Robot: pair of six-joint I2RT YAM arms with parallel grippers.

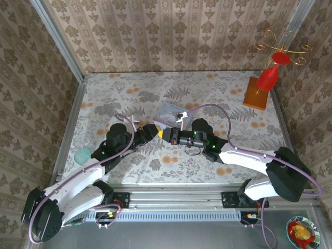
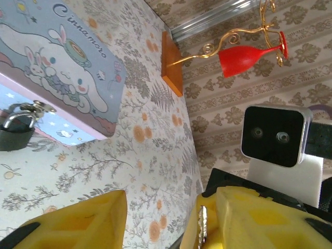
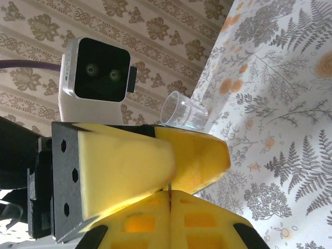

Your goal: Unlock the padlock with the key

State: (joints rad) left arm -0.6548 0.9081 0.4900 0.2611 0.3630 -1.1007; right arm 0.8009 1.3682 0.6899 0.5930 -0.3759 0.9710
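The right hand is pinched shut on the key, a thin sliver at its tips, and the left hand stands partly open beside it, apparently gripping nothing. The padlock hangs from the tin nearby on the surface. The left hand should close on the key, then the right hand should let go of it.

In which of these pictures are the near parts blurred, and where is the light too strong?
Left wrist view: the left fingers near the lens are soft, while the padlock and the tin are sharper. Right wrist view: the right fingers are soft too, and the tablecloth looks pale in bright light. Top view: even light, sharp, only faint shadows on the tablecloth.
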